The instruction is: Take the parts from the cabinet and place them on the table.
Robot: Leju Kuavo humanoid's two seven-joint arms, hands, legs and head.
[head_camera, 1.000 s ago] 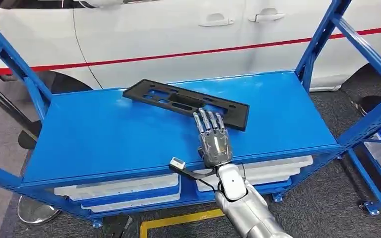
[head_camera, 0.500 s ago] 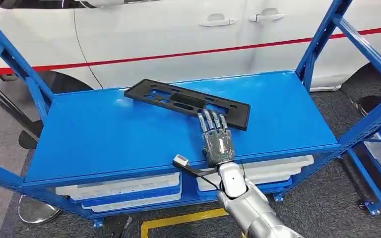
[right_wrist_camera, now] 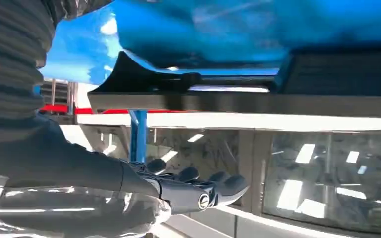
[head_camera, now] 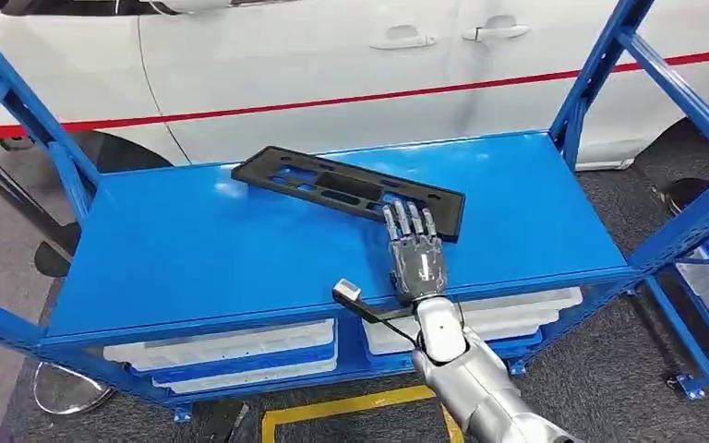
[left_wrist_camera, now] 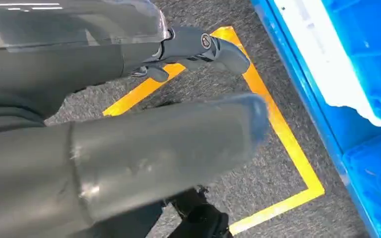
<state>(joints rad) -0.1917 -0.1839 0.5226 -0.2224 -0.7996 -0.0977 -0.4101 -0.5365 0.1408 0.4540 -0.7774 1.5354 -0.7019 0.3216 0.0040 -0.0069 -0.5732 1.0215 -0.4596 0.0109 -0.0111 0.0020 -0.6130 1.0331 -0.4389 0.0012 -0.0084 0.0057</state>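
Black, flat plastic frame (head_camera: pixel 351 192) lies on the blue cabinet shelf (head_camera: pixel 194 258). The right hand (head_camera: pixel 415 258) hovers at its near edge, fingers (head_camera: pixel 409 221) apart, holding nothing. It looks light, stiff and slotted; gripping the long edge seems best.

right hand (head_camera: pixel 415 254) flat, fingertips touching black part (head_camera: pixel 351 191)

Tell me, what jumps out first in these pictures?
A silver right hand reaches flat over a bright blue shelf, its fingers stretched onto the near edge of a long black slotted part lying there. Behind the shelf stands a white car with a red stripe.
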